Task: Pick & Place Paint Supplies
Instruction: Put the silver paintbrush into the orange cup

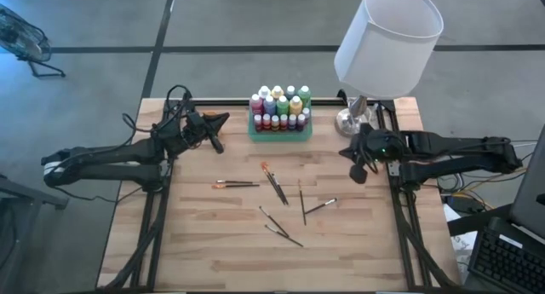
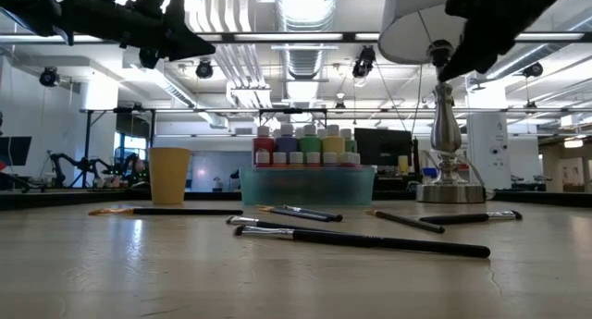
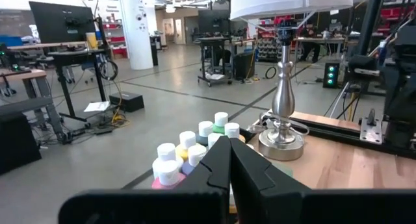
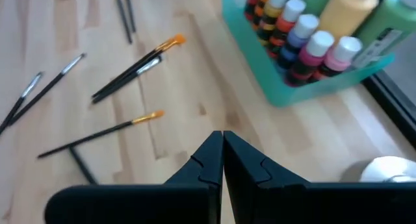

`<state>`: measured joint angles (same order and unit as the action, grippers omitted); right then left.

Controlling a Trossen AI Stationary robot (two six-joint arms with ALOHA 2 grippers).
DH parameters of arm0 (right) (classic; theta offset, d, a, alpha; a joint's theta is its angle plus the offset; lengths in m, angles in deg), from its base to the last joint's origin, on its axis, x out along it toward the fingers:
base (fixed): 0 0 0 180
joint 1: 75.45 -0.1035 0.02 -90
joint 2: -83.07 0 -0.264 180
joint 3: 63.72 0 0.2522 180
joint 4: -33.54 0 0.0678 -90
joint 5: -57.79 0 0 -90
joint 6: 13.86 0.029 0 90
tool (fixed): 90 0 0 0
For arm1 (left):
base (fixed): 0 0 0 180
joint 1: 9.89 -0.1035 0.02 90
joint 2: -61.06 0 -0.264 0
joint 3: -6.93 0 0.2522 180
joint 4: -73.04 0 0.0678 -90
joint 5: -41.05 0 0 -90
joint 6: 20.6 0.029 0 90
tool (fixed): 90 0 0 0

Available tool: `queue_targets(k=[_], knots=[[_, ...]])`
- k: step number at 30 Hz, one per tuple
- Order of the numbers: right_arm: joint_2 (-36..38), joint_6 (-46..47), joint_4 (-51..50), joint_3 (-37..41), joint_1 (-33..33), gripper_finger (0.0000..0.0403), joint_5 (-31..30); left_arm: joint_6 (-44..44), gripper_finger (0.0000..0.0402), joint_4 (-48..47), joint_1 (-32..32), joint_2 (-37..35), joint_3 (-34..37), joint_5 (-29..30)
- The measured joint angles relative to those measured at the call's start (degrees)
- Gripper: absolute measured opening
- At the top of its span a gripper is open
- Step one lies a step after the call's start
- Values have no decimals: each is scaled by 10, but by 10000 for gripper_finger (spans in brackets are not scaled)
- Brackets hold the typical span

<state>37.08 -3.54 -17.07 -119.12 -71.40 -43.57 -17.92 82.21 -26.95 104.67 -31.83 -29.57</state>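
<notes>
Several small paint bottles (image 1: 279,105) with pale caps stand in a green tray (image 1: 279,132) at the table's far middle; they also show in the low view (image 2: 305,145) and the right wrist view (image 4: 305,39). Several thin dark-handled brushes (image 1: 274,181) lie flat and scattered on the wood near the middle, two of them side by side (image 4: 133,68). My left gripper (image 1: 223,119) hovers shut, level, just left of the tray, pointing at it (image 3: 224,141). My right gripper (image 1: 351,153) hangs shut above the table right of the brushes, slanting down (image 4: 222,134). Neither holds anything.
A lamp with a white shade (image 1: 387,38) and a metal base (image 1: 351,119) stands at the far right, close to my right arm. A yellowish cup (image 2: 169,176) stands left of the tray in the low view. Bare wood lies toward the near edge (image 1: 255,264).
</notes>
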Motion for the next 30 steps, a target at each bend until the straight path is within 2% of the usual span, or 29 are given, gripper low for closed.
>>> queue_targets(k=[10,15,22,30], knots=[[33,-2,-7,25,-93,8,-2,0,5,-7,0,0,0,0],[34,-39,-7,24,-128,8,-6,1,5,-16,0,0,0,0],[34,-106,-7,22,-136,8,-6,-27,5,-26,0,0,0,0],[34,-114,-2,22,-135,8,-21,-92,5,-25,0,0,0,0]])
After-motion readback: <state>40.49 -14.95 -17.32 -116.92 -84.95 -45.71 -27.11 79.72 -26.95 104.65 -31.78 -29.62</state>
